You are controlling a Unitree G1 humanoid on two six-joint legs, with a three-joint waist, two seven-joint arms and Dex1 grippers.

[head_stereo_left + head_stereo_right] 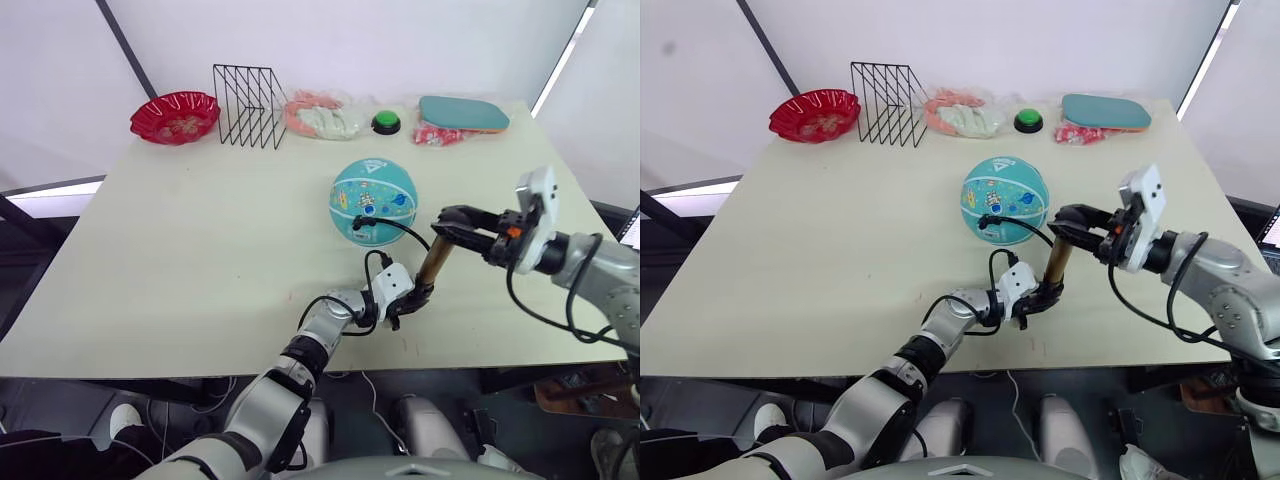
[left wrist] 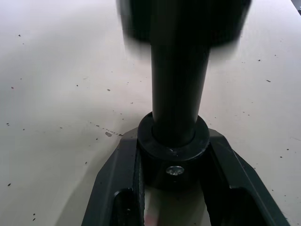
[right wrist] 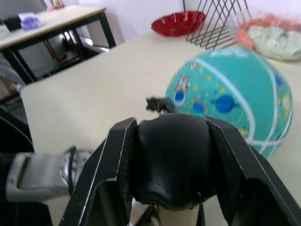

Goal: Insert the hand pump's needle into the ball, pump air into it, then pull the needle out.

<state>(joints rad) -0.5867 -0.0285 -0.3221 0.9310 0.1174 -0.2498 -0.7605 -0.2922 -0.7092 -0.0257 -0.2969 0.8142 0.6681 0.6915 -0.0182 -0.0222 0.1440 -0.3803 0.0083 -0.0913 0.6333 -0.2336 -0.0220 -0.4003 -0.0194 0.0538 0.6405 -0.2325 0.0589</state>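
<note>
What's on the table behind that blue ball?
Behind the ball, along the table's far edge, sit a green button, a bagged pink item and a wire rack. Whatever lies right behind the ball is covered.

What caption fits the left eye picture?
Both grippers, left low and right on top, hold the hand pump hosed to the ball.
</note>
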